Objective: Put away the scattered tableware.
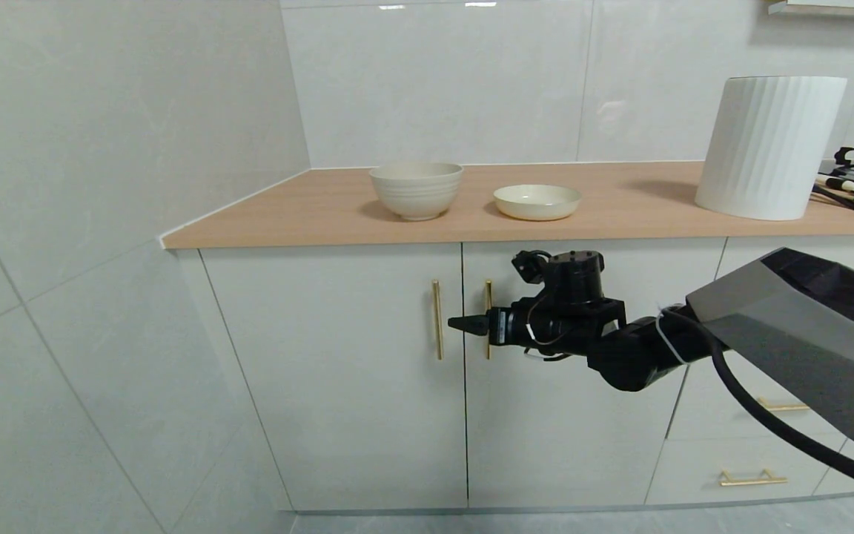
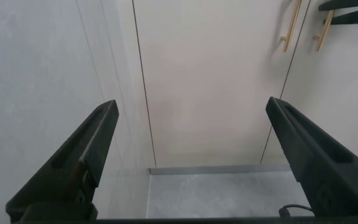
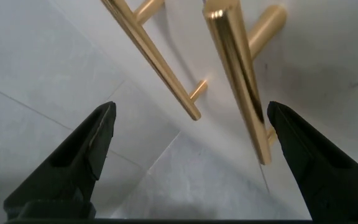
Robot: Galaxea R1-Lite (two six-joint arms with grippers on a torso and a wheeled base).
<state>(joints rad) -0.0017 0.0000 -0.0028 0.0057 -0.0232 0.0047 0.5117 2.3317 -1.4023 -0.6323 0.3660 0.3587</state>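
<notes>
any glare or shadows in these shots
Head view: bright strips glint on the glossy white wall tiles; the tall white ribbed cylinder throws a shadow leftward on the wooden countertop. Right wrist view: a bright highlight on the nearer gold bar handle.

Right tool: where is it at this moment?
In the head view the right tool is in front of the closed cabinet doors, at the two gold handles, below the counter holding the bowl and shallow dish.
</notes>
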